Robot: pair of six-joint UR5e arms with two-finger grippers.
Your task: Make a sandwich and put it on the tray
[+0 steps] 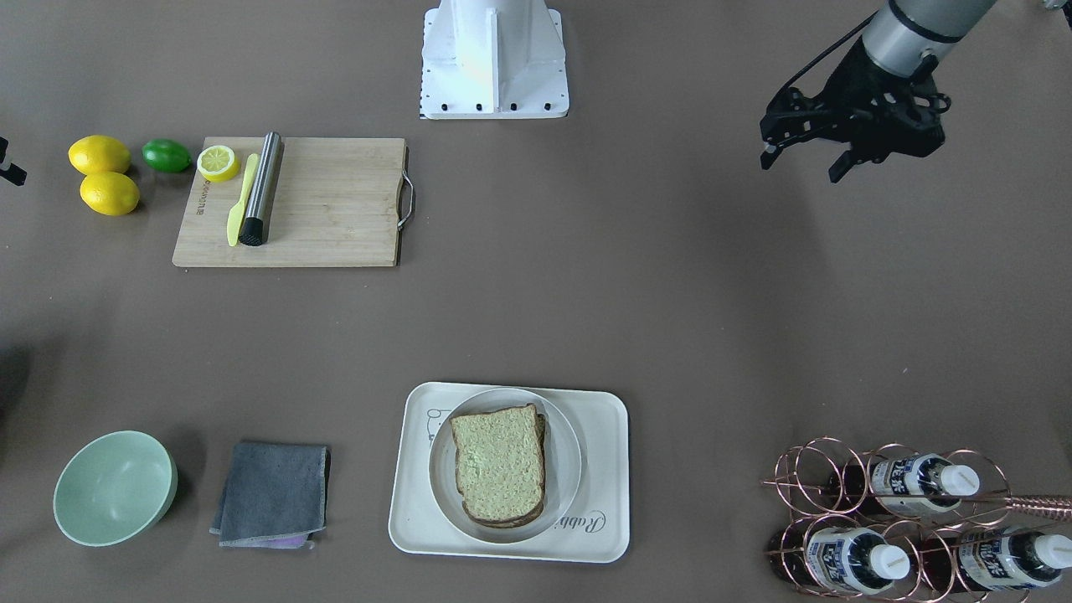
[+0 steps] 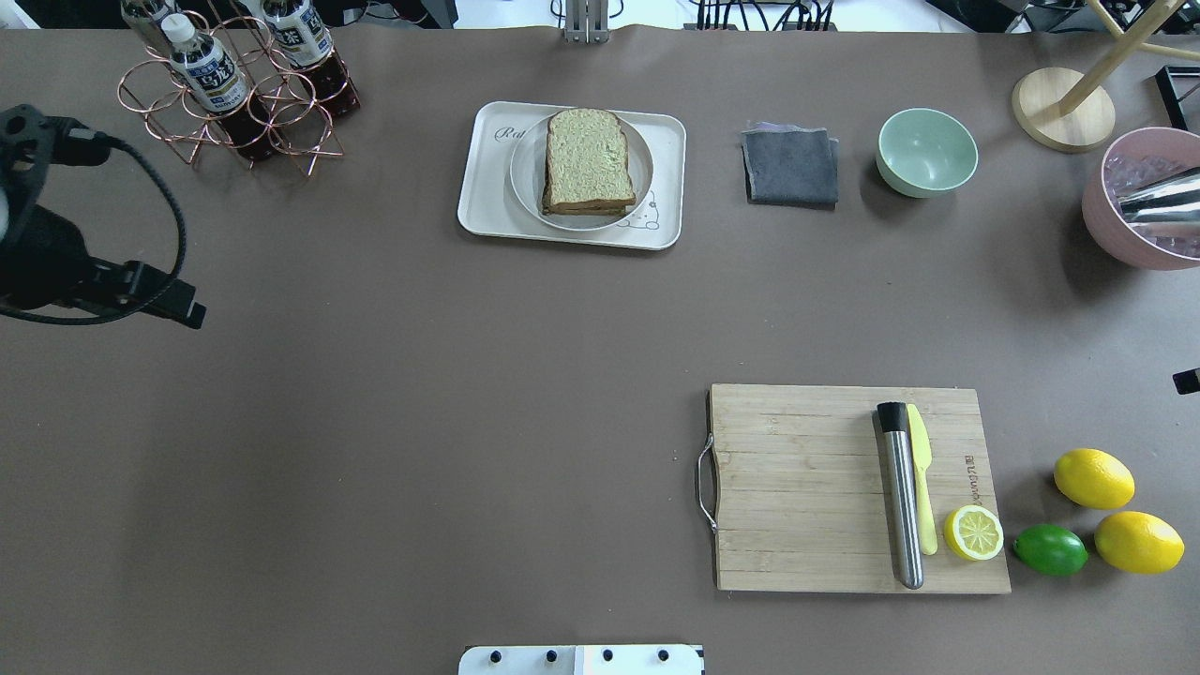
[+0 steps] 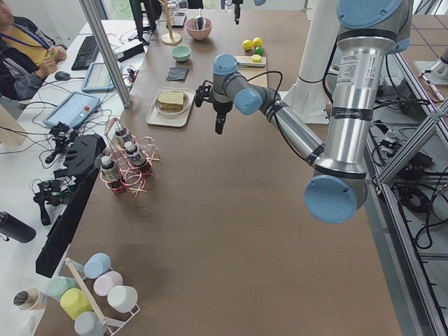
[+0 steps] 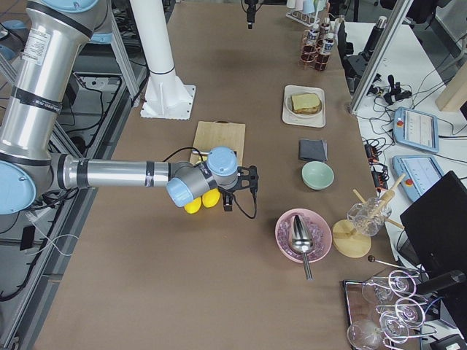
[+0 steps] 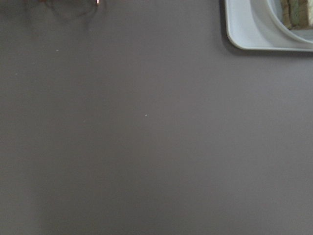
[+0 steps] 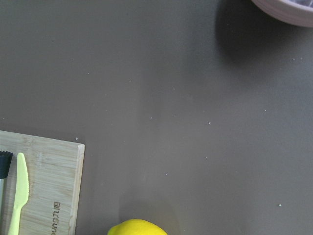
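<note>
The sandwich [image 1: 500, 465], stacked slices of brown-crusted bread, lies on a round white plate [image 1: 565, 452] that sits on the cream tray [image 1: 605, 419]. No egg shows between the slices. It also shows in the overhead view [image 2: 588, 159] and at the top right of the left wrist view [image 5: 296, 13]. My left gripper [image 1: 800, 170] is open and empty, raised well off to the tray's side near the bottle rack. Of my right gripper only a sliver shows at the overhead view's edge [image 2: 1187, 381], near the lemons; it is open.
A wooden cutting board [image 2: 806, 487] holds a metal cylinder [image 2: 900, 497], a yellow knife [image 2: 922, 487] and a lemon half [image 2: 973, 532]. Two lemons [image 2: 1093, 478] and a lime [image 2: 1050, 549] lie beside it. A grey cloth [image 2: 791, 167], green bowl [image 2: 926, 152], pink bowl [image 2: 1139, 202] and bottle rack [image 2: 234, 89] line the far side.
</note>
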